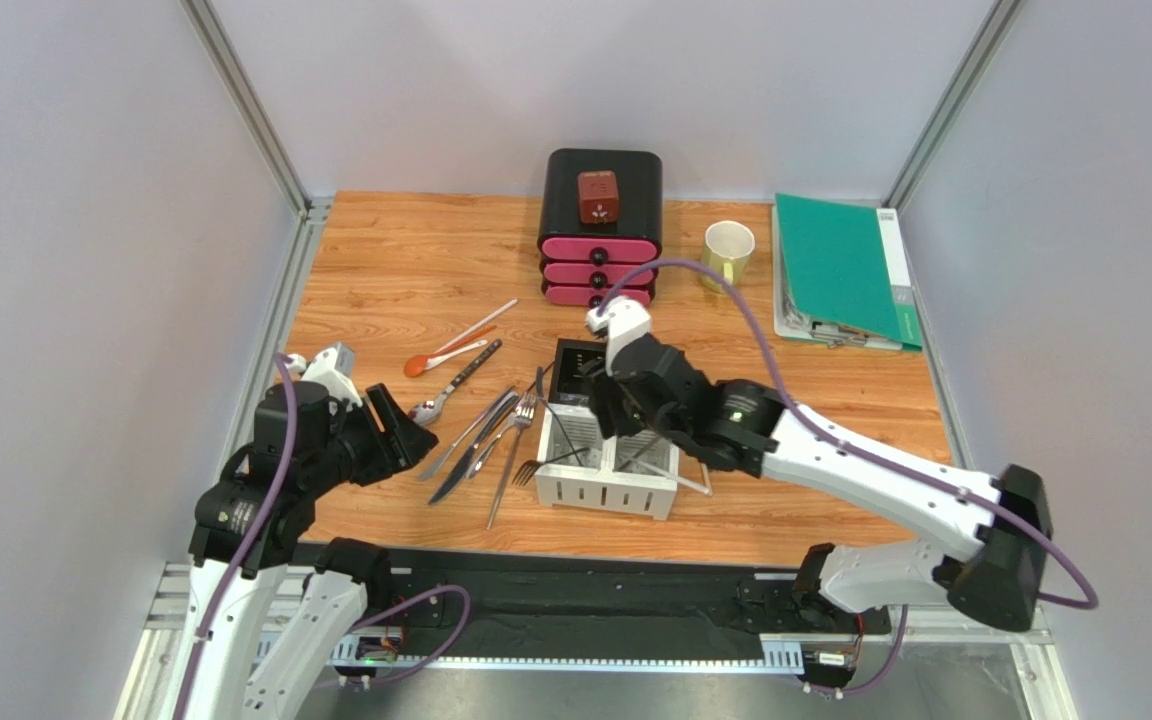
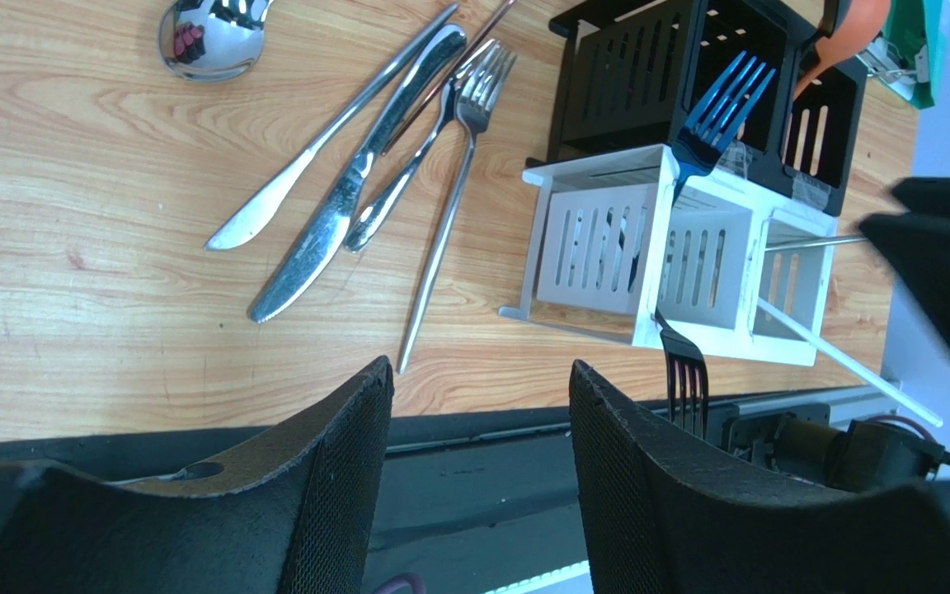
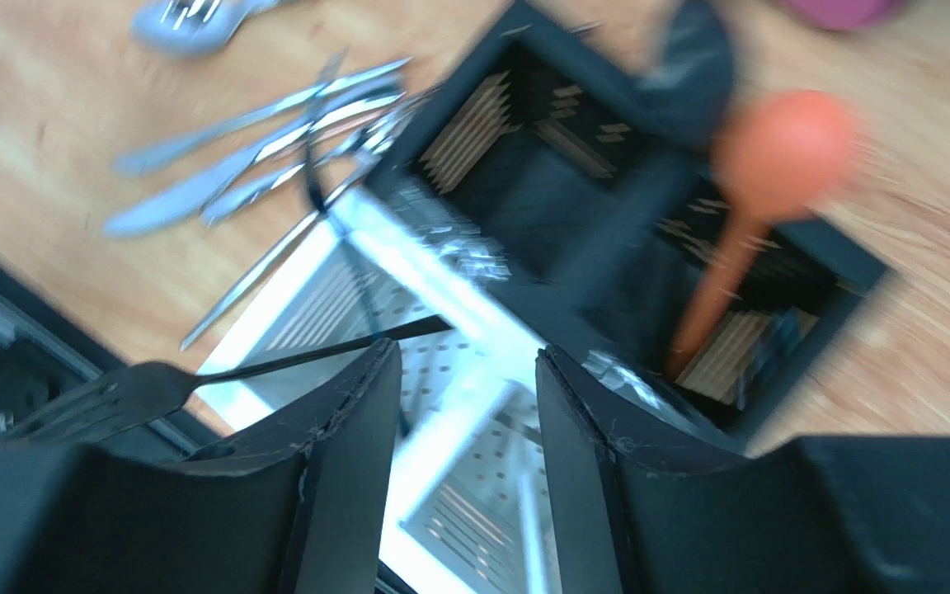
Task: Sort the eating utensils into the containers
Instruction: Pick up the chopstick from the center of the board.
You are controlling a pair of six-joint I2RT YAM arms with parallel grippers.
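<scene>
- No writing can be read; a pale mark on the small red-brown box (image 1: 599, 197) atop the drawer box (image 1: 600, 258) is too small to be made out.
- One caddy (image 2: 641, 235) is seen, with four compartments: two white, two black.
- Standing in it are counted one orange spoon (image 3: 780, 151) in a black compartment, one blue fork (image 2: 718, 105) at the white-black seam, and one black fork (image 3: 133, 394) leaning out of a white compartment.
- Loose on the table (image 1: 387, 270) beside the caddy are counted two silver knives (image 2: 319, 235), two silver forks (image 2: 443, 235) and one silver spoon (image 2: 210, 35).
- The left gripper (image 2: 478, 371) is held over the table's near edge, jaws wide apart, nothing between them.
- The right gripper (image 3: 468, 353) is held above the caddy, jaws apart and empty.
</scene>
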